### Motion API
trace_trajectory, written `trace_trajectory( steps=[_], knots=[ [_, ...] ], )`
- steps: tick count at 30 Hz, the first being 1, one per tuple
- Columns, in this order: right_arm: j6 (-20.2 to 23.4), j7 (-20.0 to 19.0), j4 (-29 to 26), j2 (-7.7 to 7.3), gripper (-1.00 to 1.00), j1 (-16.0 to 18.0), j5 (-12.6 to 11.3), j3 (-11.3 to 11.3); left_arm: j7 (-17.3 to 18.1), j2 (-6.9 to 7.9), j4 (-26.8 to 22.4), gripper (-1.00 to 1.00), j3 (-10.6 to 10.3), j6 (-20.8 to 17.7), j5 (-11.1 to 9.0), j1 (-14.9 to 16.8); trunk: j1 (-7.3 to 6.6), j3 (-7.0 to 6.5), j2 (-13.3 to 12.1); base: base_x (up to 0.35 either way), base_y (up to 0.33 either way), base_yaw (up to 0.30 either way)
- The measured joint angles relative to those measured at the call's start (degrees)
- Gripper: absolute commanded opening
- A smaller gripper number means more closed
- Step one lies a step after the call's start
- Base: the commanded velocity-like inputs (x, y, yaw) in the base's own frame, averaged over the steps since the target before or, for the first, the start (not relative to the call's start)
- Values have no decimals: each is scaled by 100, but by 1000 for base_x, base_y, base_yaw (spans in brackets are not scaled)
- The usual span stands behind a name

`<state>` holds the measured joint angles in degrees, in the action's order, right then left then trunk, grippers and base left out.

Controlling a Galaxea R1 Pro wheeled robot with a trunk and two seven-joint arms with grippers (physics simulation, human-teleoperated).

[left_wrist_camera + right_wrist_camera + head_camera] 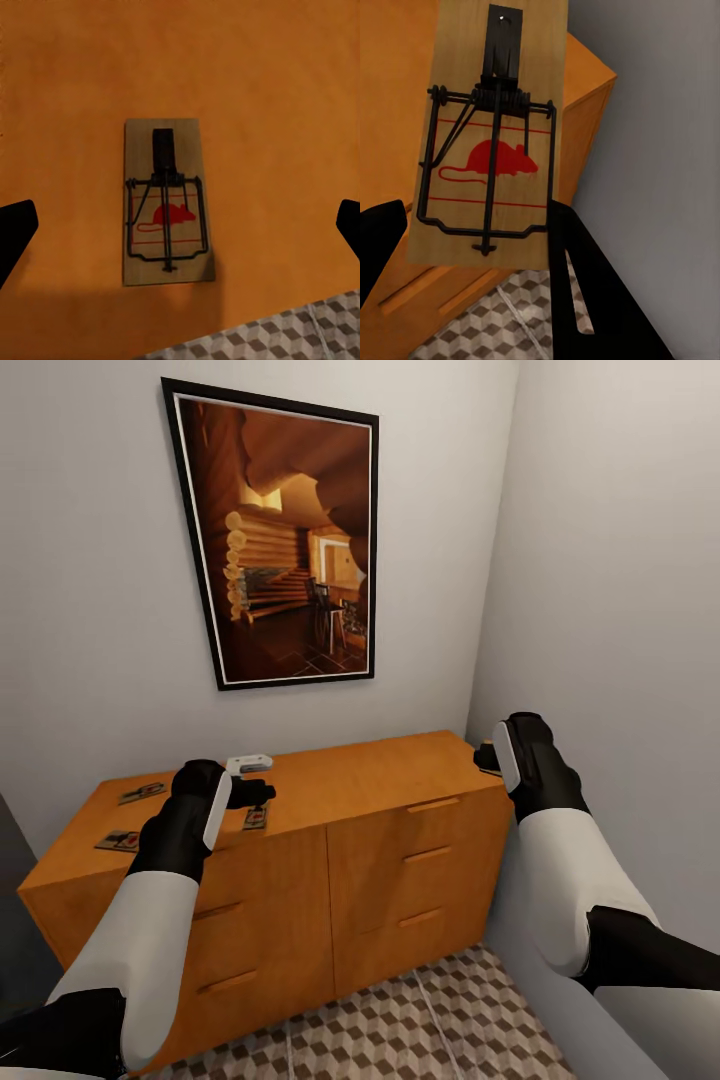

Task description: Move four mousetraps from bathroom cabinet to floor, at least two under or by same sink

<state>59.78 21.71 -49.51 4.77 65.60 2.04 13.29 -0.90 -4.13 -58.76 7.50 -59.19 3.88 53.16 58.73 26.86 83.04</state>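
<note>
Mousetraps are lying on the flat top of the orange-brown cabinet (380,780) as both arms are working at it below the framed cabin picture (285,540). The left claw (255,793) is hanging over one mousetrap (166,201) near the cabinet's front edge, its two dark fingertips spread wide to either side of the board and touching nothing, so that claw is open and empty. In the left wrist view the trap is lying directly beneath the claw and centred between the fingers, its long axis crossing the line between the fingertips, its short sides facing neither finger; the coming grasp is likely turning on dropping straight down so the fingers are closing across the narrow width. Two more mousetraps (140,793) are resting toward the cabinet's left end, well apart from the claw. At the cabinet's right corner the right claw (487,758) appears to be gripping the fourth mousetrap (495,135), the board standing off the cabinet top between dark fingers (577,285), with the cube-patterned bathroom floor (440,1020) showing below the cabinet's drawers. The left arm is clearly the nearer one to the trap at the front edge.
</note>
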Motion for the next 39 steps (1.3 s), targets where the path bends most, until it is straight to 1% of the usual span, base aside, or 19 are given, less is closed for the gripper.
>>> trace_trajectory(
  steps=[10,18,27,32,39],
  knots=[
    [0,-5,9,0,-100,0,-4,1,-13,17,41,100,0,0,12,-3,0,0,0,0,0,0],
    [0,-4,15,0,-100,0,-12,-1,-47,34,276,100,7,16,17,-3,0,0,0,0,0,0],
    [0,-5,20,3,-100,0,-28,-1,-288,40,479,100,9,25,19,0,0,0,0,0,0,0],
    [0,-7,151,3,-100,-14,-21,-2,-344,41,678,100,19,33,9,1,0,0,0,0,0,0],
    [1,-7,353,-3,-100,-17,-6,2,-356,52,744,100,22,66,4,1,0,0,0,0,0,0]
  ],
)
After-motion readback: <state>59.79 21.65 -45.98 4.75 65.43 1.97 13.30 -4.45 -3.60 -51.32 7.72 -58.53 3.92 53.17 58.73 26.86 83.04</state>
